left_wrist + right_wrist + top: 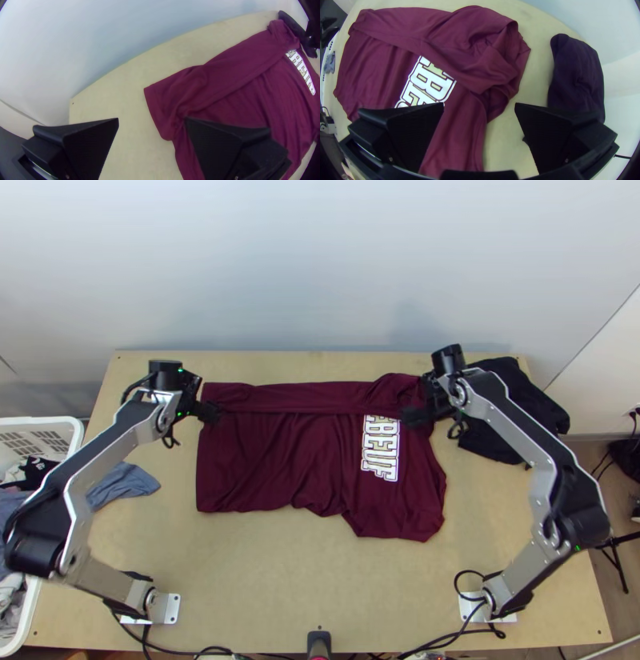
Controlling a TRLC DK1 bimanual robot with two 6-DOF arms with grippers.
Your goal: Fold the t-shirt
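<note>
A maroon t-shirt (pixel 272 460) with white lettering lies across the middle of the table, its far side folded over in a long strip toward the letters. The left gripper (pixel 200 410) is at the shirt's far left corner; in the left wrist view the left gripper (pixel 151 120) stands open, nothing held, with the shirt (pixel 233 80) partly under one finger. Over the shirt's right end, near the collar, is the right gripper (pixel 428 408). In the right wrist view the right gripper (pixel 479 105) is open, and the shirt (pixel 453 43) looks bunched at that end.
Black cloth (pixel 512 412) lies bunched at the table's far right. A white basket (pixel 74 434) with clothes stands at the left edge, a blue-grey cloth (pixel 124 486) beside it on the table. Bare wood (pixel 312 580) shows between the arm bases.
</note>
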